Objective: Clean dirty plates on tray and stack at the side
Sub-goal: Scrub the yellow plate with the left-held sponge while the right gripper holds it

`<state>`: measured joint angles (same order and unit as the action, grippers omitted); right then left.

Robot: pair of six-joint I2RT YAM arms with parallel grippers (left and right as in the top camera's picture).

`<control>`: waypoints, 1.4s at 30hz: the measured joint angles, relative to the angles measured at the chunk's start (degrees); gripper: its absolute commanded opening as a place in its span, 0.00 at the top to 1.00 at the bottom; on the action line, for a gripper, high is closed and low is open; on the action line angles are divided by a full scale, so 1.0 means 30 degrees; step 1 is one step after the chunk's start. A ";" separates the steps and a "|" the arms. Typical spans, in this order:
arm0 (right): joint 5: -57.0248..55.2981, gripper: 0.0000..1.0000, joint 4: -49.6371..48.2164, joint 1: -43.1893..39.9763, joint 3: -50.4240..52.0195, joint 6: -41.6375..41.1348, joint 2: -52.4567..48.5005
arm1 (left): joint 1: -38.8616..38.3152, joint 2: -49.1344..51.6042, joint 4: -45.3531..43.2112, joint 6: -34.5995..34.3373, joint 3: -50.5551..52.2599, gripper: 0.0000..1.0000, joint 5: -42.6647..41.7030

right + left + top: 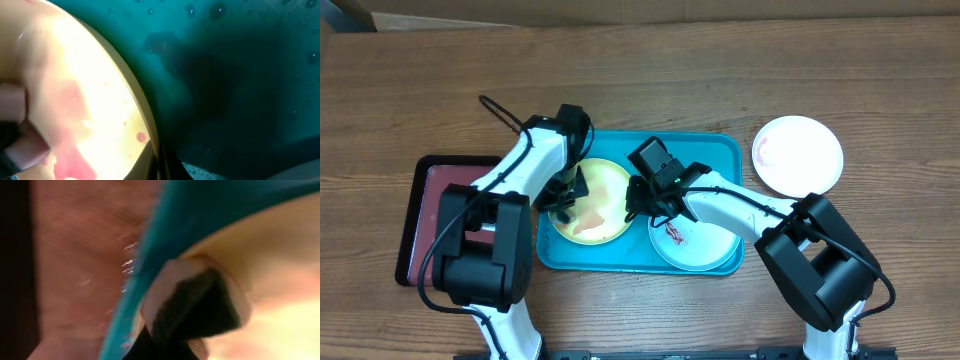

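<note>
The yellow-green plate (600, 195) lies in the left half of the teal tray (715, 150), smeared with red. My right gripper (634, 203) is shut on its right rim; in the right wrist view the fingers (157, 162) straddle the plate's edge (75, 75) over the tray floor (240, 75). My left gripper (566, 198) presses a pale sponge (165, 287) onto the plate's left edge (280, 255), beside the tray rim (200, 215). The pale mint plate (705, 245), with red smears, lies in the tray's right half. The white plate (798, 155) rests on the table right of the tray.
A dark red tray with a black rim (432, 215) sits left of the teal tray, under my left arm. The wooden table (720, 80) stretches behind both trays. A cardboard box edge (500, 12) runs along the far side.
</note>
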<state>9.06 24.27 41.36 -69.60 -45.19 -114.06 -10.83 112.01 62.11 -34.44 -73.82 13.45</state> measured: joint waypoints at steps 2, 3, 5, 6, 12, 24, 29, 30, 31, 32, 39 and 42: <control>0.0036 0.96 -0.0044 0.0015 -0.0007 0.0015 0.0000 | 0.0015 0.0000 0.0911 -0.0408 -0.0444 0.96 0.0488; 0.0044 0.96 -0.0044 0.0015 -0.0007 0.0015 0.0000 | 0.0000 0.0000 0.1253 -0.0532 -0.0765 0.96 0.0736; -0.0036 0.96 0.0000 0.0007 -0.0007 0.0015 0.0000 | 0.0007 0.0000 0.1814 -0.0678 -0.1603 0.96 0.1056; -0.0036 0.96 -0.0007 -0.0007 -0.0007 0.0015 0.0000 | 0.0000 0.0000 0.1821 -0.0685 -0.2069 0.96 0.1042; -0.0117 0.96 -0.0087 -0.0007 -0.0007 0.0000 0.0000 | -0.0306 0.0000 -0.1413 0.1122 -0.2922 0.96 -0.4124; -0.0168 0.96 -0.0051 -0.0007 -0.0007 0.0066 0.0000 | -0.2186 -0.0007 -0.2914 0.1807 0.0240 0.96 -0.7570; -0.0160 0.96 -0.0044 -0.0007 -0.0007 0.0066 0.0000 | -0.2200 -0.0007 -0.1093 0.0809 0.0248 0.96 -0.4517; -0.0168 0.96 -0.0051 -0.0007 -0.0007 0.0066 0.0000 | -0.2193 -0.0007 -0.0758 0.0561 0.0270 0.96 -0.3708; -0.0168 0.96 -0.0044 -0.0007 -0.0007 0.0066 0.0000 | -0.2186 -0.0007 -0.0466 0.0372 0.0291 0.96 -0.2885; -0.0168 0.96 -0.0051 -0.0007 -0.0007 0.0066 0.0000 | -0.2149 -0.0007 -0.0240 0.0138 0.0350 0.96 -0.2055; -0.0080 0.96 -0.0087 0.0015 -0.0007 0.0073 0.0000 | -0.1756 -0.0007 0.2091 -0.1909 0.0073 0.96 0.2769; -0.0124 0.96 -0.0073 -0.0015 -0.0007 0.0066 0.0000 | -0.1741 0.0000 0.3752 -0.2936 -0.0925 0.96 0.4306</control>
<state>8.69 24.05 41.32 -69.63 -44.99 -114.06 -16.05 112.01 73.36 -43.24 -76.60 26.37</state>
